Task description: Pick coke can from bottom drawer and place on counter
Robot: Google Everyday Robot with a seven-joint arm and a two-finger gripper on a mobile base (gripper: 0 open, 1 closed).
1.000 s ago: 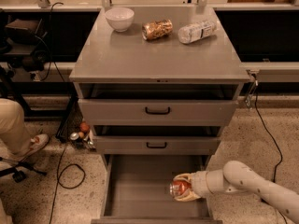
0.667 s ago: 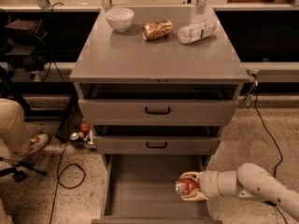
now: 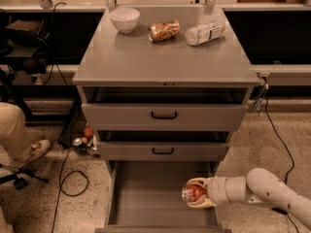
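The coke can (image 3: 193, 193) is red-orange with a silver end, lying sideways between my fingers. My gripper (image 3: 195, 194) is shut on it over the right side of the open bottom drawer (image 3: 146, 198), close above the drawer's grey floor. My white arm (image 3: 262, 191) reaches in from the lower right. The counter (image 3: 160, 57) is the broad grey cabinet top above, well away from the gripper.
On the counter's back edge stand a white bowl (image 3: 124, 19), a tan-gold crinkled can (image 3: 164, 30) and a clear plastic bottle (image 3: 205, 33), both lying down. The two upper drawers (image 3: 164, 115) are slightly ajar. A person's leg (image 3: 19, 135) and cables lie at left.
The gripper with the coke can has shifted slightly to the right and a little up within the bottom drawer. Nothing on the counter has moved.
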